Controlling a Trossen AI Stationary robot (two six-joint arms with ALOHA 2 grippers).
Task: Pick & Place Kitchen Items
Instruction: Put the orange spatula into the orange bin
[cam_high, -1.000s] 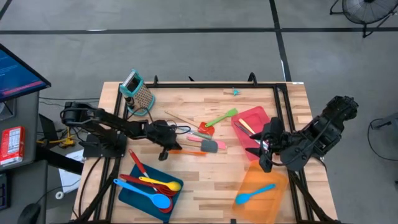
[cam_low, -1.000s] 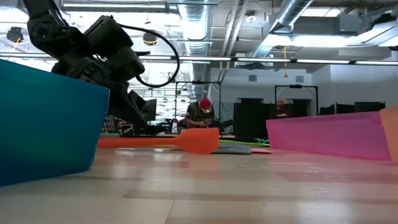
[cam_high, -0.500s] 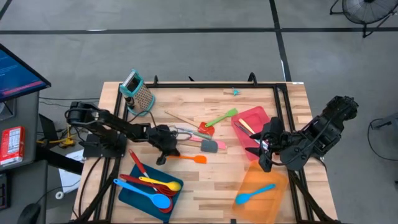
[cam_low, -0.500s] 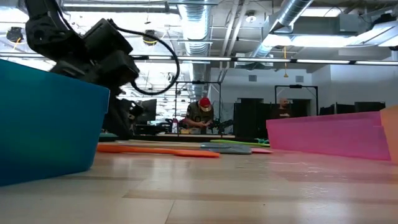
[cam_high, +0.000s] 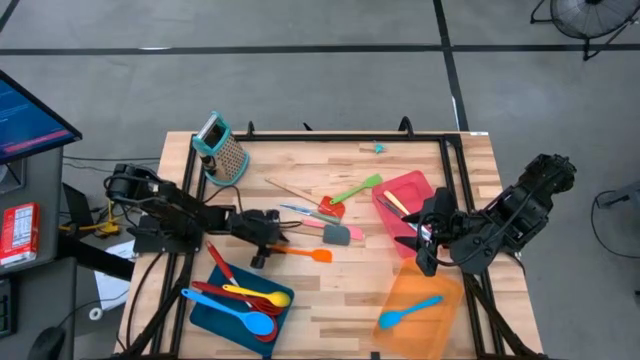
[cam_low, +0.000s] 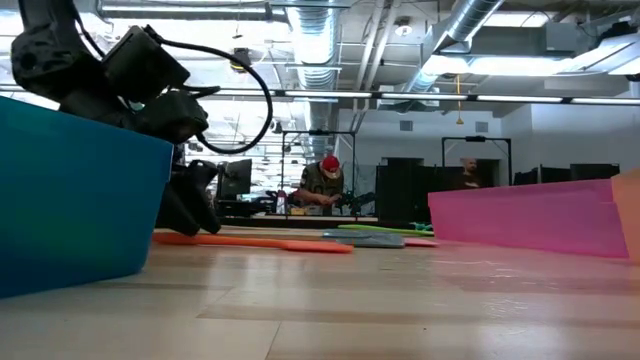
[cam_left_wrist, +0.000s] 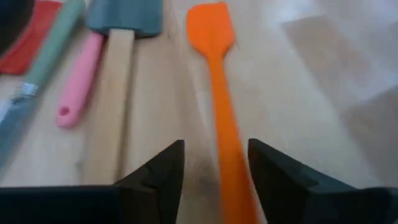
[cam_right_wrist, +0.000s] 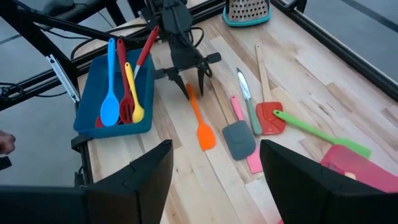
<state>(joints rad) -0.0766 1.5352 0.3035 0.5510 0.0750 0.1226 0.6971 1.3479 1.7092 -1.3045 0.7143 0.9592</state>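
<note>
On pale plank table (cam_high: 400, 290) | flat orange spatula (cam_high: 300, 254) | left tool (cam_high: 262, 250) spread | right tool (cam_high: 425, 262) spread

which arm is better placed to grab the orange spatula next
Left. The left tool stands open right at the handle end of the orange spatula, which lies flat on the table; the left wrist view shows the handle between its fingers. The right tool waits open by the red tray.
</note>
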